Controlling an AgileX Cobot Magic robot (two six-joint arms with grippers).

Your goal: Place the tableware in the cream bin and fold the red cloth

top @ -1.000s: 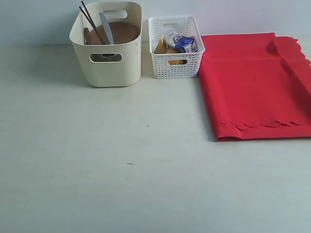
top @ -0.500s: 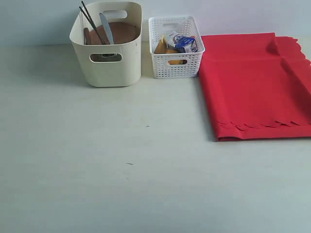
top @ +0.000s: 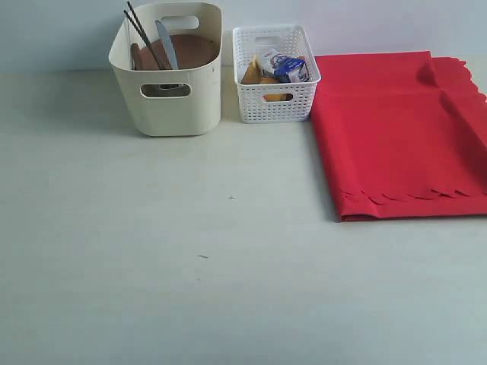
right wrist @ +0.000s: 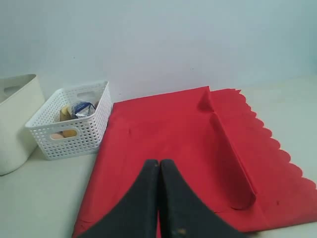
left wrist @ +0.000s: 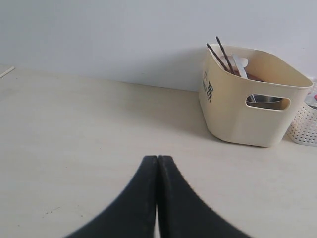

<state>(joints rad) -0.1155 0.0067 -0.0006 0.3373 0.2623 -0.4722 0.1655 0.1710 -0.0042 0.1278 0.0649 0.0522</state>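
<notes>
Exterior view, red cloth (top: 396,129) folded flat, scalloped edge near front, seemingly doubled

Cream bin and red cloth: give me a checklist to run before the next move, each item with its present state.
1. Chopsticks, knife and plate inside the cream bin: ok.
2. Bowl and spoon inside it: bowl ok, seen through the bin's handle hole; spoon cannot tell.
3. No tableware loose on the table: ok in the exterior view.
4. Red cloth lying flat: not ok, a raised ridge runs beside its scalloped edge.
5. Left gripper shut and empty: ok.
6. Right gripper shut and empty: ok.
</notes>
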